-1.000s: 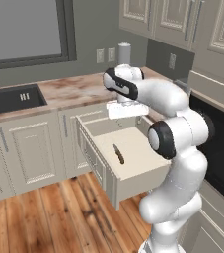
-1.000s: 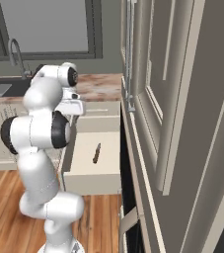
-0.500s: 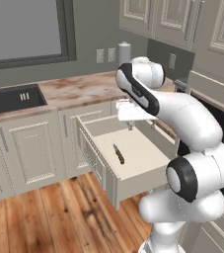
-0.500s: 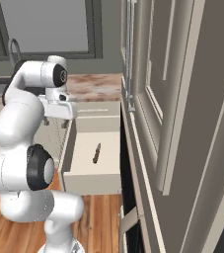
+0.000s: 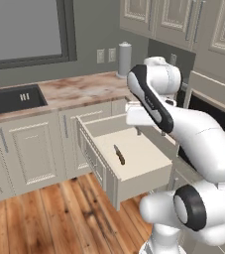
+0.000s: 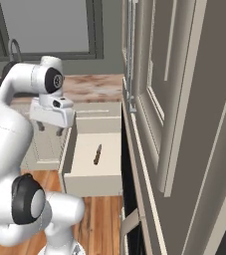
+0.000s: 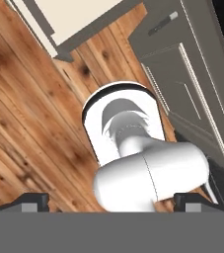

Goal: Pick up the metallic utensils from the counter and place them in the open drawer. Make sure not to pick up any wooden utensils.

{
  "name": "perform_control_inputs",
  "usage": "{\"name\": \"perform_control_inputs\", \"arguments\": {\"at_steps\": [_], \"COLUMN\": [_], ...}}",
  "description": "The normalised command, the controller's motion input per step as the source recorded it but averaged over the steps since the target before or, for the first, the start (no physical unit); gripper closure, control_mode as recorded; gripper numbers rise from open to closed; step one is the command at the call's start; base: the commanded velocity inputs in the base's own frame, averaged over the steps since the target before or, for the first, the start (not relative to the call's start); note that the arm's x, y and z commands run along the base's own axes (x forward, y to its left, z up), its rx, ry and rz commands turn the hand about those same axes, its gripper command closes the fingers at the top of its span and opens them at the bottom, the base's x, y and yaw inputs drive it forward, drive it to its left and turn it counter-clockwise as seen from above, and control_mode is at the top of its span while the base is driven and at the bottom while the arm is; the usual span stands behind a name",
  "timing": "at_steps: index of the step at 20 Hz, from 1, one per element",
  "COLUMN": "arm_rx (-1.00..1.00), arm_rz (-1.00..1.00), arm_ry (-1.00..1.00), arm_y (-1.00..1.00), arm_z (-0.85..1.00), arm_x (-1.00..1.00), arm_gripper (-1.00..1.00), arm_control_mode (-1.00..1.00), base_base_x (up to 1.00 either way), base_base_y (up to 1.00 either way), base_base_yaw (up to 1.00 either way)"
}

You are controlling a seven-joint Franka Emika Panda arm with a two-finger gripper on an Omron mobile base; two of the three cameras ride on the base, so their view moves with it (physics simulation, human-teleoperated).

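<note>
Left base view shows the drawer (image 5: 134,158) pulled out from under the table (image 5: 84,89), its pale floor facing up. One knife (image 5: 119,155) with a dark brown handle and grey blade lies flat in the drawer, about midway between the drawer's side walls, touching nothing else. A cylinder that may be a paper towel roll (image 5: 124,60), though it is small and soft in this view, stands upright at the back of the table, above the drawer's far corner. A dark sink (image 5: 12,99) is set into the table well to the left of the drawer.

The pincer (image 5: 151,132) hangs in the air beside the drawer, with its two dark fingers pointing down and partly hidden by the white arm. From the right base view the pincer (image 6: 49,129) sits outside the drawer's left wall, its fingers spread well apart with nothing between them, so it is open and empty. The knife (image 6: 98,154) lies lengthwise on the drawer (image 6: 92,169) floor, to the right of the pincer and apart from it.

In the hand view a corner of the drawer (image 7: 74,24) sits at the top, above a wood plank floor (image 7: 24,123).
</note>
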Motion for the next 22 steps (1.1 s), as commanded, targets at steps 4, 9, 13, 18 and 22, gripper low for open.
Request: {"name": "perform_control_inputs", "arguments": {"at_steps": [4,9,13,18,22], "arm_rx": [0.00,0.00,0.00,-0.01,-0.03], "arm_rz": [-0.01,0.00,0.00,0.00,0.00], "arm_ry": [-0.13,-0.12,-0.03,-0.08,-0.16], "arm_y": [0.00,0.00,-0.11,-0.13,-0.06], "arm_z": [0.13,0.19,0.22,0.12,0.00], "arm_x": [-0.26,-0.22,-0.31,-0.44,-0.29], "arm_gripper": [-1.00,-1.00,-1.00,-1.00,-1.00], "arm_control_mode": [-1.00,-1.00,-1.00,-1.00,-1.00], "base_base_x": [0.00,0.00,0.00,0.00,0.00], "base_base_y": [0.00,0.00,0.00,0.00,0.00], "base_base_yaw": [0.00,0.00,0.00,0.00,0.00]}}
